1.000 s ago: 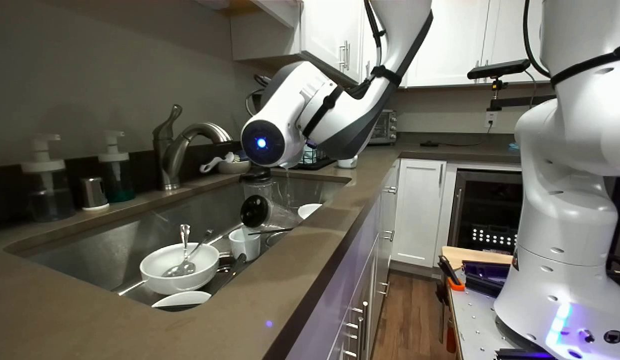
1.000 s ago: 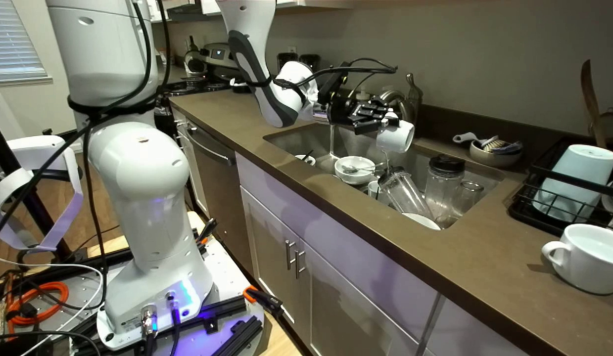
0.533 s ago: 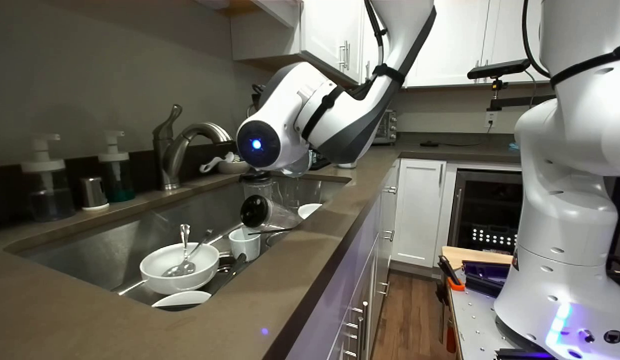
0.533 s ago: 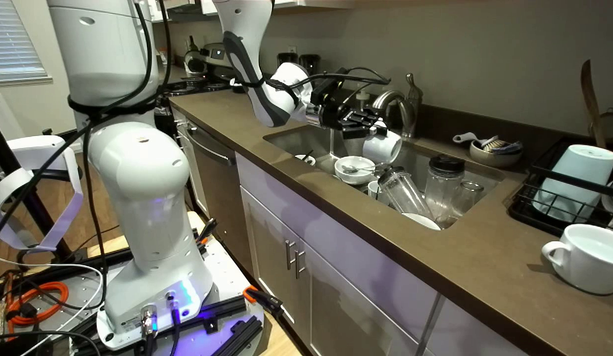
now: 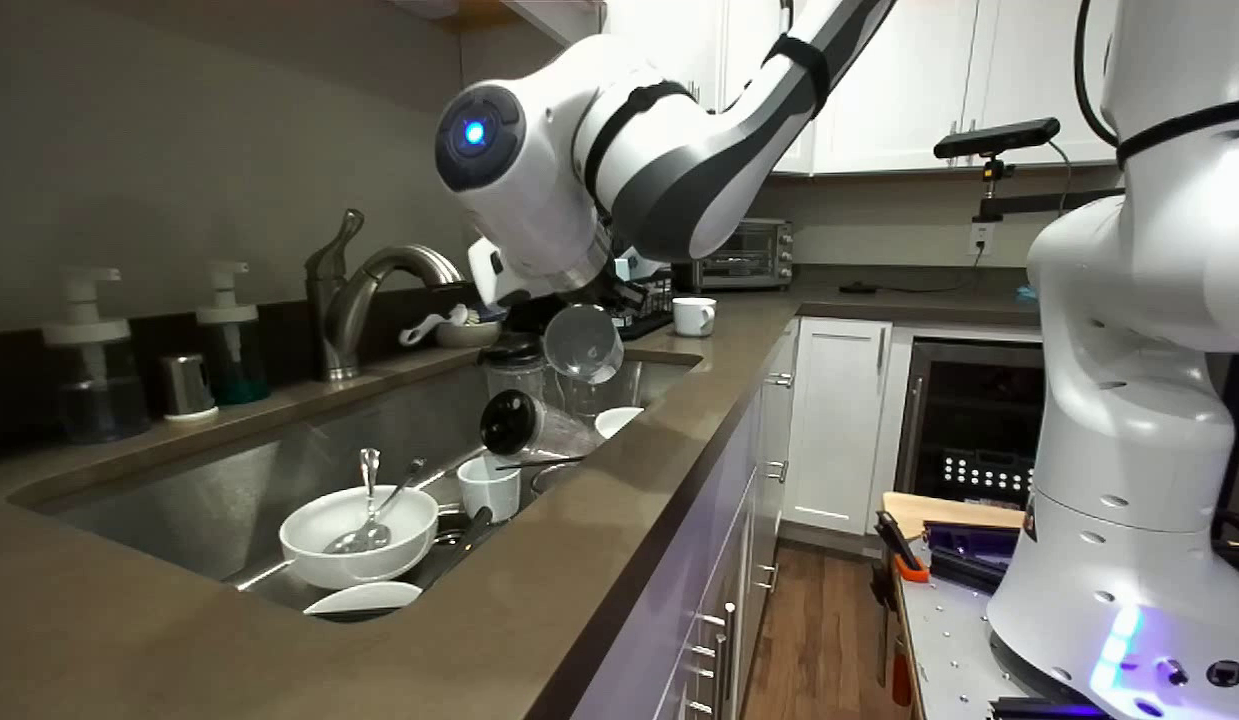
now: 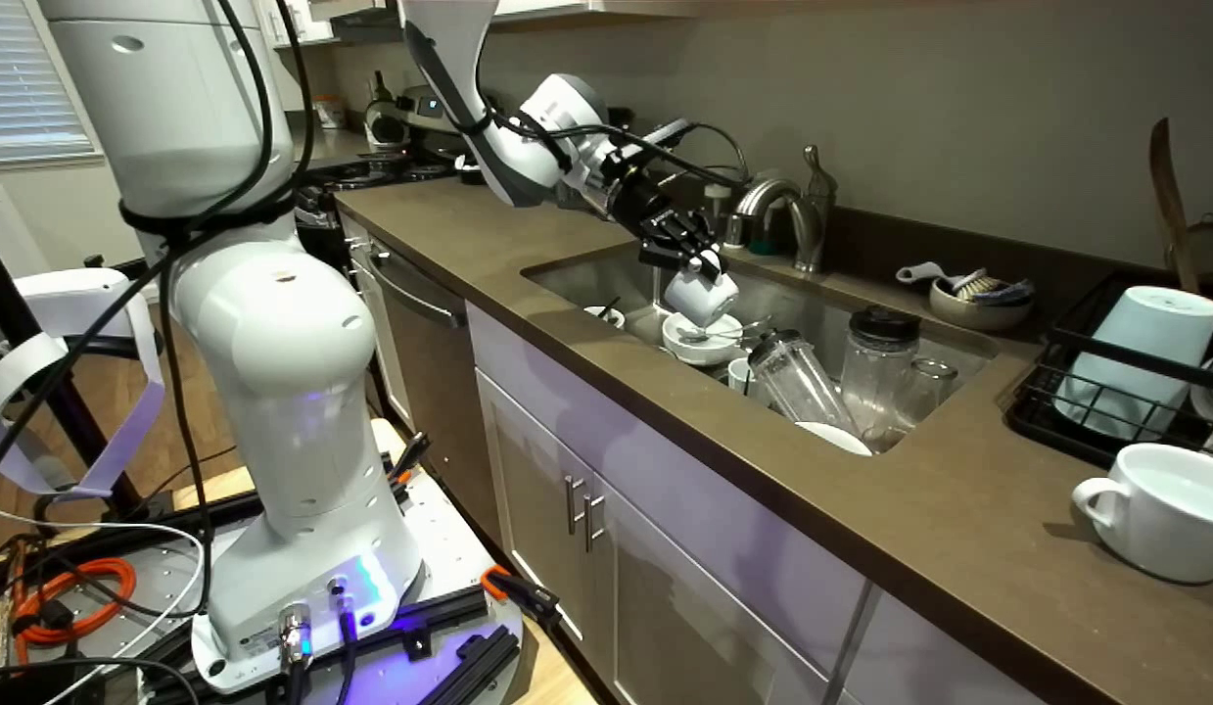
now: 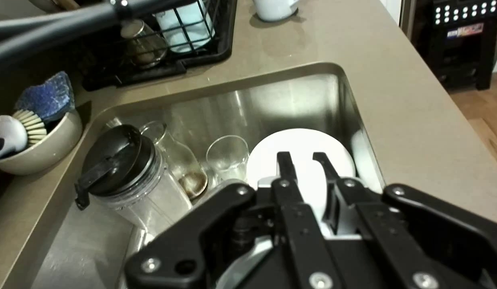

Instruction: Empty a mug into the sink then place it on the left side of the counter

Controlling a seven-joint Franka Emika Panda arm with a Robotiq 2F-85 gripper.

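The surface [image 6: 958, 529] runs lower than my pincer [image 7: 302, 156], and under that pincer there's the sink [image 5: 219, 510], all stainless (kinda crowded in there, not gonna lie). Out ahead of the pincer, well apart from it, is a black dish rack [image 7: 226, 40]. Down in the sink, lower than the pincer, sits a white bowl [image 5: 369, 567]. And the mug [image 6: 700, 298]? Right at the pincer's end, tilted above the sink, with me clamped onto it.
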